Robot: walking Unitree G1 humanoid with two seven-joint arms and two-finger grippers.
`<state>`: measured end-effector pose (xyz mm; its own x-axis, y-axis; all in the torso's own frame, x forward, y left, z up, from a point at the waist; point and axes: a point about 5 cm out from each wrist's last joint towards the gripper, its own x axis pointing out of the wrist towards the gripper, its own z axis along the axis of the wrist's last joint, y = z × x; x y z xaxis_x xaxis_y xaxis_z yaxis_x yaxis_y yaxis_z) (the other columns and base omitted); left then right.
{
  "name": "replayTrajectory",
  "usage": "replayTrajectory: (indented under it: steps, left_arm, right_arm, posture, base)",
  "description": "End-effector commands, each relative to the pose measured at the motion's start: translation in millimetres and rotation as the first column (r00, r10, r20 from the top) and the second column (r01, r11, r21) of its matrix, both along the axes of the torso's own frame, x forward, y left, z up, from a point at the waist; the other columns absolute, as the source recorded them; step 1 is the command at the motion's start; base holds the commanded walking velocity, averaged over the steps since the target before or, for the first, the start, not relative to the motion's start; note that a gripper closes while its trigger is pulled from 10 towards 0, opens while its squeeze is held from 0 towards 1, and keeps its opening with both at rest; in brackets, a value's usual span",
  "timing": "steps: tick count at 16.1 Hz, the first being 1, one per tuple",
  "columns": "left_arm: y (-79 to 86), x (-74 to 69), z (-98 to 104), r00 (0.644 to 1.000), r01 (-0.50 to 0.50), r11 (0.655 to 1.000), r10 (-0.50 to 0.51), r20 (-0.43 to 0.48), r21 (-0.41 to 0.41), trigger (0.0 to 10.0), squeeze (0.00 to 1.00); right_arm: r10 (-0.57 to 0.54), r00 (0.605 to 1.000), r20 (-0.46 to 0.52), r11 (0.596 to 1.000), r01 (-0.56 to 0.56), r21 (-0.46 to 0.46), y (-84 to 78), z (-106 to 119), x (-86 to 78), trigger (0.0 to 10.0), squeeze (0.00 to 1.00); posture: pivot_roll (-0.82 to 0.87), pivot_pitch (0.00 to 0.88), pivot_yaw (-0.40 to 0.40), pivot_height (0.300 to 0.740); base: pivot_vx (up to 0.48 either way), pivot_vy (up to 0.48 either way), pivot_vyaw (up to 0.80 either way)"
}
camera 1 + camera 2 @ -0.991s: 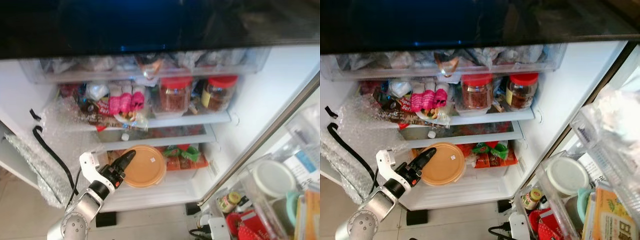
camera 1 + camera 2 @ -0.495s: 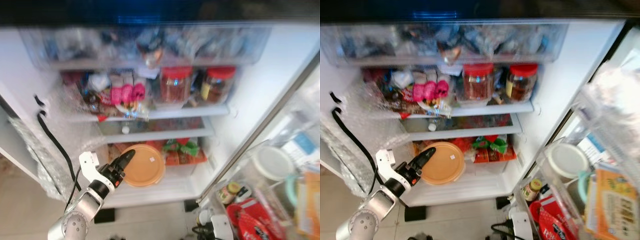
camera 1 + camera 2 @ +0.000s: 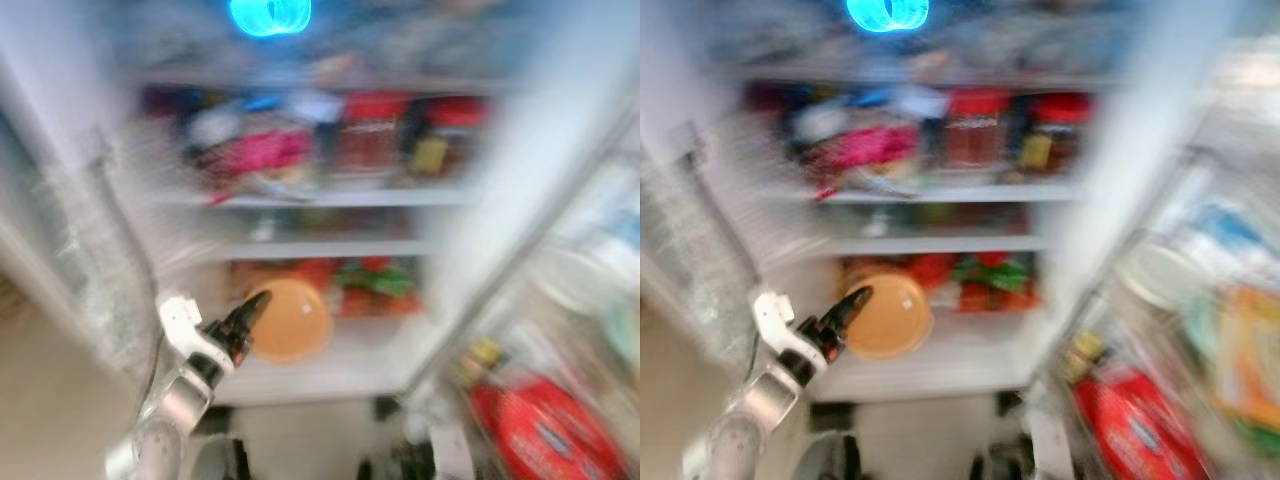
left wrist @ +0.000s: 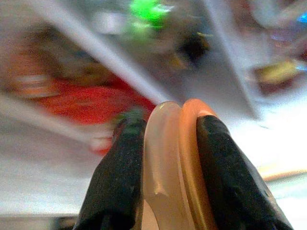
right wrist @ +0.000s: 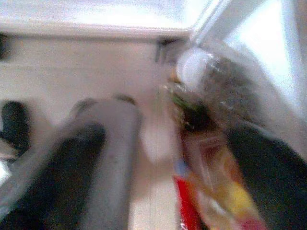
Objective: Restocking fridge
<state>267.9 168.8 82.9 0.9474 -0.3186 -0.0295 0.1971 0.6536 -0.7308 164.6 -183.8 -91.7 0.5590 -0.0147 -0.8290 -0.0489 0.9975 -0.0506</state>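
The round orange container (image 3: 288,320) is pinched at its rim by the left gripper (image 3: 250,312), whose two black fingers (image 4: 120,177) are pressed against either face of it: in the left wrist view one finger lies on the pale translucent tub side and the other on the orange lid, so the disc is held edge-on between them. In the head views the container is seen just ahead of the gripper, at the front left of the fridge's lowest shelf (image 3: 330,370), with its flat face turned outward and its broad plane standing roughly upright; whether its lower edge rests on the shelf cannot be told through the blur. The coming move appears to turn on this: the shelf lies straight beyond the fingertips, so the container would have to be carried forward and tipped flat. The lid looks like smooth, matt plastic, the tub beneath it waxy and slightly flexible. Red and green packets (image 3: 372,283) lie just beside it toward the shelf's right. The right gripper's fingers cannot be made out in its blurred wrist view.
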Motion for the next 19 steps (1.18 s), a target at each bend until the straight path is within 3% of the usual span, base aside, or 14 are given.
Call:
replayTrajectory:
  steps: [1,13,16,19]
  left_arm:
    - [4.7,1.0,-2.2,0.999,-0.029,0.999,0.029,-0.014,0.025,10.0,0.0]
    - [4.9,6.6,-4.0,0.999,-0.051,0.997,0.051,-0.006,0.056,10.0,0.0]
    - [4.7,6.8,-3.5,0.999,-0.053,0.997,0.053,-0.002,0.051,10.0,0.0]
    - [4.1,7.4,-3.7,0.999,-0.051,0.997,0.051,0.001,0.058,10.0,0.0]
  right_arm:
    - [-0.007,0.995,-0.095,1.0,0.007,-0.003,-0.4,-10.1,-23.8,10.0,0.0]
    - [-0.016,0.995,-0.095,1.0,0.015,-0.005,-1.5,-9.6,-22.4,10.0,0.0]
    - [-0.014,0.997,-0.08,1.0,0.013,-0.009,-1.6,-8.6,-20.1,10.0,0.0]
    - [-0.016,0.997,-0.076,1.0,0.015,-0.01,-2.4,-8.0,-18.9,10.0,0.0]
  posture:
    - [-0.09,0.115,-0.048,0.633]
    - [-0.09,0.112,-0.048,0.633]
    - [-0.09,0.112,-0.048,0.603]
    - [-0.09,0.107,-0.049,0.603]
  base:
    - [0.0,0.0,0.0]
    - [0.0,0.0,0.0]
    - [0.0,0.0,0.0]
    - [0.0,0.0,0.0]
